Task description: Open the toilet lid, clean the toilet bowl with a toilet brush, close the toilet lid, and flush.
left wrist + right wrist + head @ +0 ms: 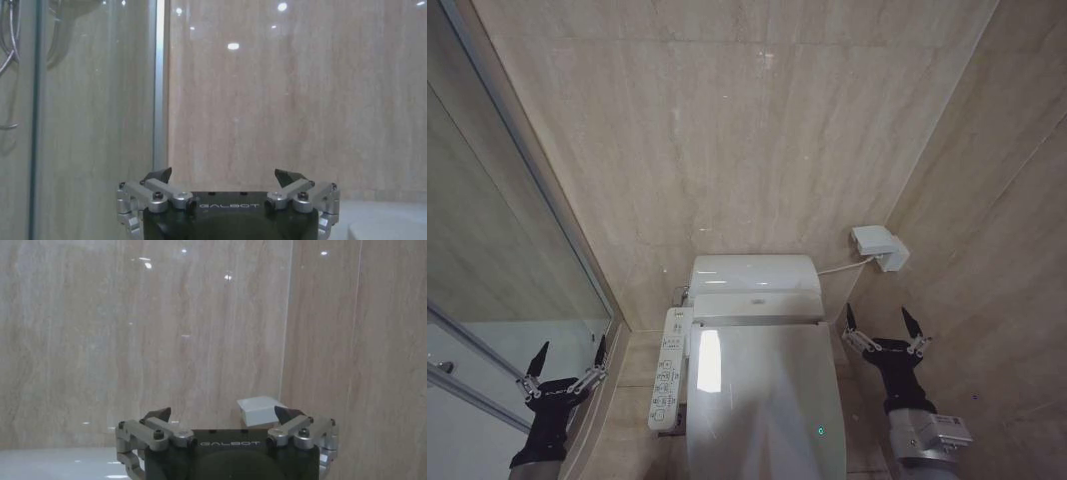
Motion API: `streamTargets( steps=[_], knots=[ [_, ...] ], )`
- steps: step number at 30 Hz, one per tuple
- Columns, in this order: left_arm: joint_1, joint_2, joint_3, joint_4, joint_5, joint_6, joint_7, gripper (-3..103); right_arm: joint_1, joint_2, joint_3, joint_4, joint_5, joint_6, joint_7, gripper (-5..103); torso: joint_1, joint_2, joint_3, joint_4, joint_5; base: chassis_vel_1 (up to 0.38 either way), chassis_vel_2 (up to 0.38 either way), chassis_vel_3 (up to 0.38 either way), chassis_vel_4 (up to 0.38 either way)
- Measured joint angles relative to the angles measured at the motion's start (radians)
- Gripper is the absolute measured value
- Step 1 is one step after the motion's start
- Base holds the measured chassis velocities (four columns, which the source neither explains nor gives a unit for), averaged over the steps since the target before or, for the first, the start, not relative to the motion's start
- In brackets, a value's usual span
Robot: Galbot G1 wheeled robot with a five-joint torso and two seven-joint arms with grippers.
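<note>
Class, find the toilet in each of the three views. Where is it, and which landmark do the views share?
Head view: the toilet stands low in the middle, toilet lid shut, between the left gripper and right gripper.
Left wrist view: a white sliver of it beside the left gripper, at the wall's foot.
Right wrist view: a white sliver beside the right gripper.
Shared landmark: the beige wall.

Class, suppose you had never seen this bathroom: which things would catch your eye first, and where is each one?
The glossy white toilet lid lies shut at bottom centre, with the button panel along its left side. The left gripper and right gripper, both open, hover on either side of the toilet. A small white box sits on the tiled wall to the right, a cable running from it to the toilet.
</note>
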Motion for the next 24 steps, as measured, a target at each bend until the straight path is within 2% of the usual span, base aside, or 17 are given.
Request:
streamTargets(
  steps=[4,13,24],
  knots=[
    [0.002,-0.001,0.014,0.002,0.014,0.0,0.001,100,0.0,0.0,0.0,0.0,0.0,0.0,0.0,100,0.0,0.0,0.0,0.0,0.0,0.0,0.0,0.0,0.0],
    [0.014,0.0,0.038,-0.022,0.021,0.057,-0.018,100,0.0,0.0,0.0,0.0,0.0,0.0,0.0,100,0.0,0.0,0.0,0.0,0.0,0.0,0.0,0.0,0.0],
    [0.028,-0.001,0.058,-0.039,0.055,0.053,-0.026,100,0.0,0.0,0.0,0.0,0.0,0.0,0.0,100,0.0,0.0,0.0,0.0,0.0,0.0,0.0,0.0,0.0]
  ],
)
